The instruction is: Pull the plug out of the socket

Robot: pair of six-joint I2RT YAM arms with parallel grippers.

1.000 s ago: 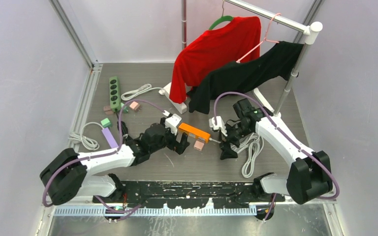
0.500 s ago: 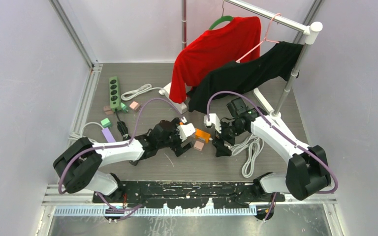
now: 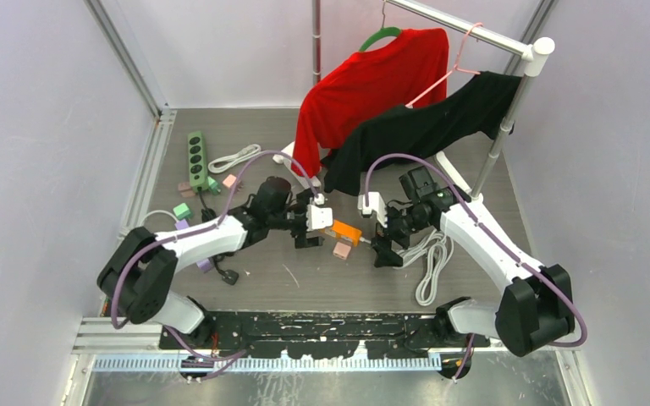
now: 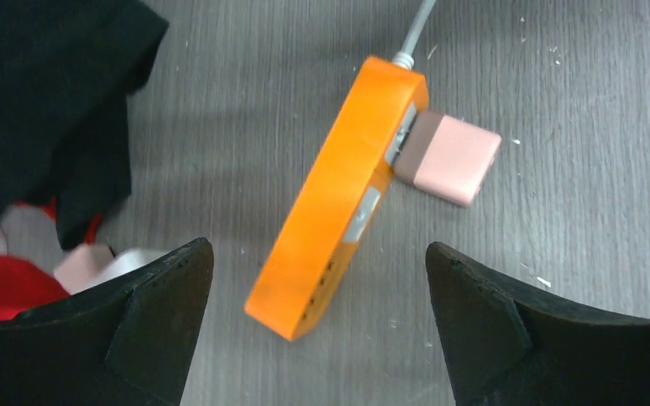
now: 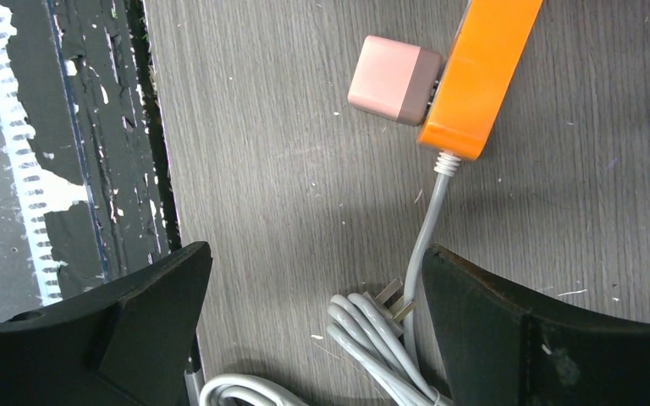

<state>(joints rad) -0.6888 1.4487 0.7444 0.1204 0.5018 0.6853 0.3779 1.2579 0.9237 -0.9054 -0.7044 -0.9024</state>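
socket: i see the orange strip (image 4: 338, 199) lying flat on the table (image 4: 575, 321).
plug: pink plug (image 4: 447, 158) seated in its side, by the cord (image 5: 427, 220) end.
left gripper (image 4: 315, 252): fingers spread wide over the strip, holding nothing.
right gripper (image 5: 315, 252): fingers spread wide, nothing grasped.

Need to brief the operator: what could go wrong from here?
The orange socket strip lies loose: pulling the pink plug with nothing bracing it may drag both along. The plug sits beside where the grey cord exits, so the right hand might pinch the cord instead.
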